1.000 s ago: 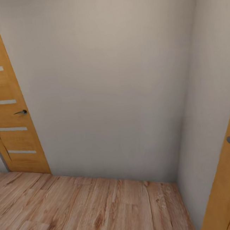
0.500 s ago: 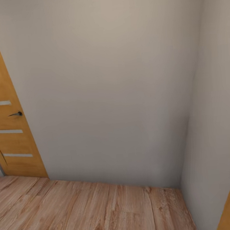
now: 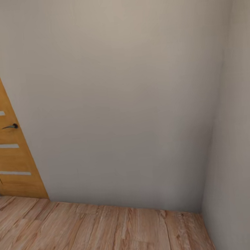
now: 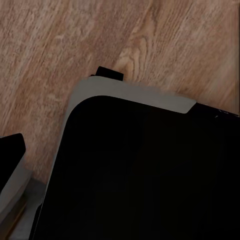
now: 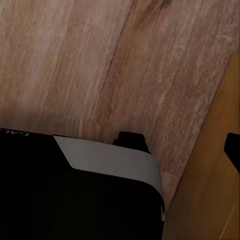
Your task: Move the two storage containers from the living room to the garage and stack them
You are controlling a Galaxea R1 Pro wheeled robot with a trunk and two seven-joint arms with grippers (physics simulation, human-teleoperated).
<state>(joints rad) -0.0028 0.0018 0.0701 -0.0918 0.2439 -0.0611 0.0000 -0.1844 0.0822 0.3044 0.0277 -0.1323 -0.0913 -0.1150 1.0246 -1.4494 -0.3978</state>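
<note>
Head view: a plain beige wall (image 3: 114, 95) fills most of the frame and meets a second wall (image 3: 239, 147) at an inside corner on the right. A wood-panelled door (image 3: 5, 141) with pale horizontal strips and a dark lever handle (image 3: 11, 126) stands at the left edge, cut off by the frame so its full width is not visible. Light wood-plank flooring (image 3: 94, 236) runs along the bottom. A sliver of orange-brown wood sits at the lower right corner, too small to identify. Left wrist view: a black body with a pale grey rim (image 4: 135, 170), part of the robot, blocks most of the frame over the wood planks (image 4: 75, 35); the left gripper's opening cannot be judged, nor whether it holds anything. Right wrist view: a similar black and grey body (image 5: 75, 190) covers the lower portion, above wood planks (image 5: 100, 60), with an orange-brown wood surface (image 5: 210, 190) alongside, cut off at the frame edge. The right gripper's state cannot be told either. The location of the storage containers cannot be established from these views.
</note>
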